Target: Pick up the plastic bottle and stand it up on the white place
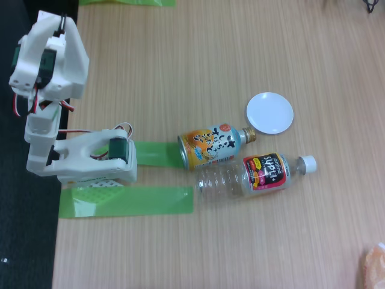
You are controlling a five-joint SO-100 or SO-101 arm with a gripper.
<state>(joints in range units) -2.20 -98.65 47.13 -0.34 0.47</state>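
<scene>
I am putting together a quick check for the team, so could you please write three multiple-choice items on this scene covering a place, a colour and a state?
1. In the fixed view, where is the white plate relative to the plastic bottle?
A. above it
B. below it
C. at its left

2. What colour is the plastic bottle's cap?
A. gold
B. white
C. green

3. How is the plastic bottle placed?
A. upright on the plate
B. held by the hand
C. lying on its side on the table

Answers: 1 A, the plate sits higher in the picture. 2 B, the cap is white. 3 C, it lies flat beside the orange bottle-can.
</scene>
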